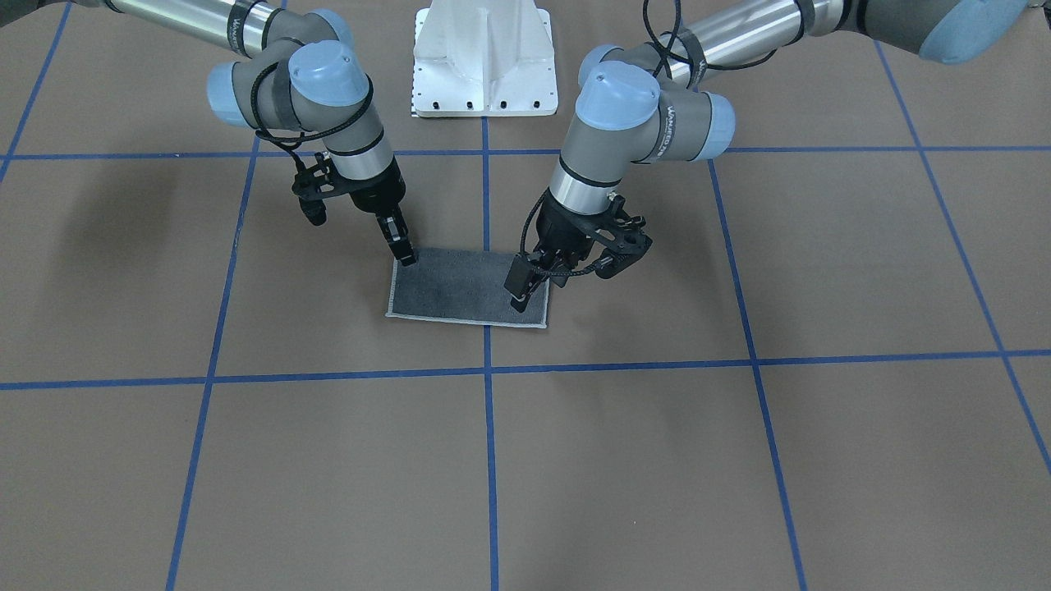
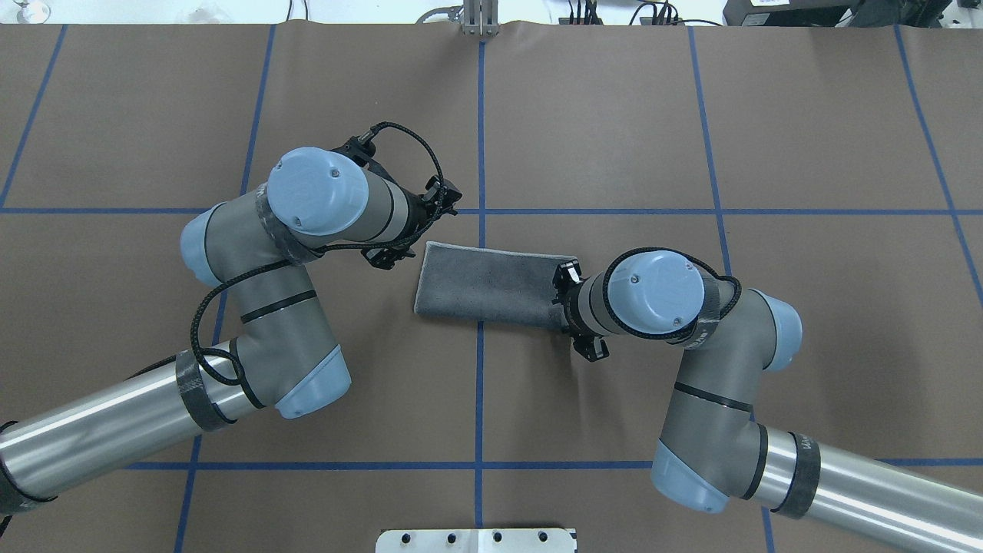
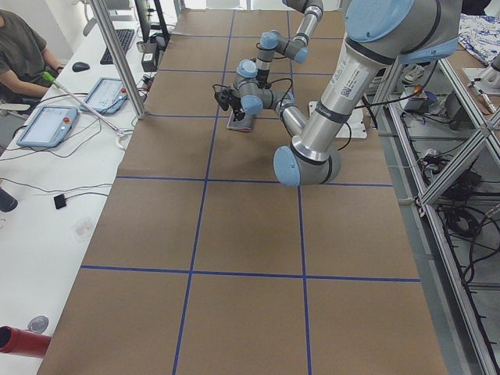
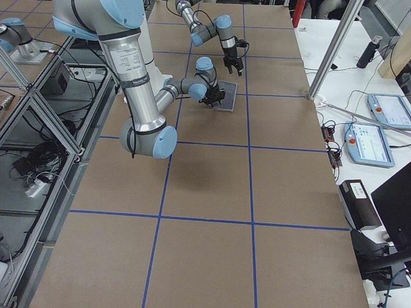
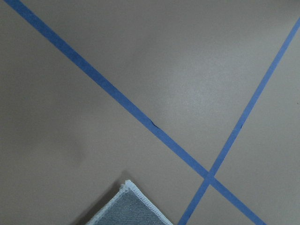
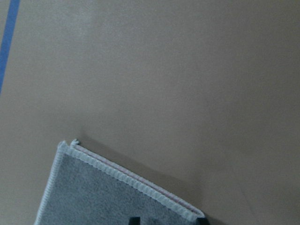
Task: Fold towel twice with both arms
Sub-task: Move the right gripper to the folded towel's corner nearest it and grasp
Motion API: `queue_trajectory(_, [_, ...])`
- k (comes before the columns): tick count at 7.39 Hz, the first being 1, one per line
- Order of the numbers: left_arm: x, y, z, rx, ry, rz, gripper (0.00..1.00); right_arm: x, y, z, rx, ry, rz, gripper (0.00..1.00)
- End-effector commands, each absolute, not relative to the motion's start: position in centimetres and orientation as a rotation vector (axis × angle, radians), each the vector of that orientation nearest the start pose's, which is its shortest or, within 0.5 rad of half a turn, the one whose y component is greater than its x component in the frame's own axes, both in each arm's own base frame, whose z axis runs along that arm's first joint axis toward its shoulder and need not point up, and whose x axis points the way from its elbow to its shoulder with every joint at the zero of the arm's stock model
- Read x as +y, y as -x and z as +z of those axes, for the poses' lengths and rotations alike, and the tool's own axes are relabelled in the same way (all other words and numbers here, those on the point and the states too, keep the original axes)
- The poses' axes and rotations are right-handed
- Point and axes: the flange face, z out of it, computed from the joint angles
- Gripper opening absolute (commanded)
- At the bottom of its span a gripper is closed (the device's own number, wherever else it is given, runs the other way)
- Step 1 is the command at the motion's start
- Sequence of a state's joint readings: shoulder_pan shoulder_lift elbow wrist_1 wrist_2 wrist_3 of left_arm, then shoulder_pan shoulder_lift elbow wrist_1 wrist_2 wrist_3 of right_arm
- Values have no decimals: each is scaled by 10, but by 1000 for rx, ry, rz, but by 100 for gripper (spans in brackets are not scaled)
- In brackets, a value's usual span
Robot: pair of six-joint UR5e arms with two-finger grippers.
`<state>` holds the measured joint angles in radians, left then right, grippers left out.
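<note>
Our right gripper (image 1: 406, 256) stands with fingertips (image 6: 135, 220) spread at one corner of the towel (image 1: 460, 287). Our left gripper (image 1: 519, 302) hangs over the opposite end, and it is wide open. The towel lies folded, grey side up, across a blue tape line (image 1: 490, 427) on the table (image 1: 739, 460).
</note>
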<state>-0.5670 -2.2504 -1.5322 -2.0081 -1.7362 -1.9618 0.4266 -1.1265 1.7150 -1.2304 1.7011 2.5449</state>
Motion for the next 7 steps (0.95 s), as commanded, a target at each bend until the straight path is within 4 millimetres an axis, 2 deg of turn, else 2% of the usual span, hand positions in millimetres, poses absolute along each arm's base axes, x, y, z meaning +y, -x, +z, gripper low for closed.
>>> queue_trajectory(1, [-483, -541, 218, 1116, 57, -774, 92, -370, 541, 305, -927, 400, 1217, 50])
queue_trajectory(2, [-483, -542, 219, 1116, 57, -774, 92, -368, 541, 310, -919, 396, 1218, 50])
queue_trajectory(3, [-483, -541, 218, 1117, 56, -773, 92, -365, 544, 312, -915, 395, 1214, 40])
queue_trajectory(4, [-483, -541, 218, 1119, 55, -774, 92, -364, 544, 312, -917, 394, 1211, 25])
queue_trajectory(5, [-483, -541, 218, 1119, 56, -773, 92, -362, 545, 311, -917, 397, 1209, 5])
queue_trajectory(6, [-483, -541, 218, 1119, 57, -774, 92, -363, 544, 310, -919, 397, 1208, 0])
queue_trajectory(7, [-483, -541, 218, 1119, 57, -774, 92, -362, 543, 310, -921, 398, 1208, 0])
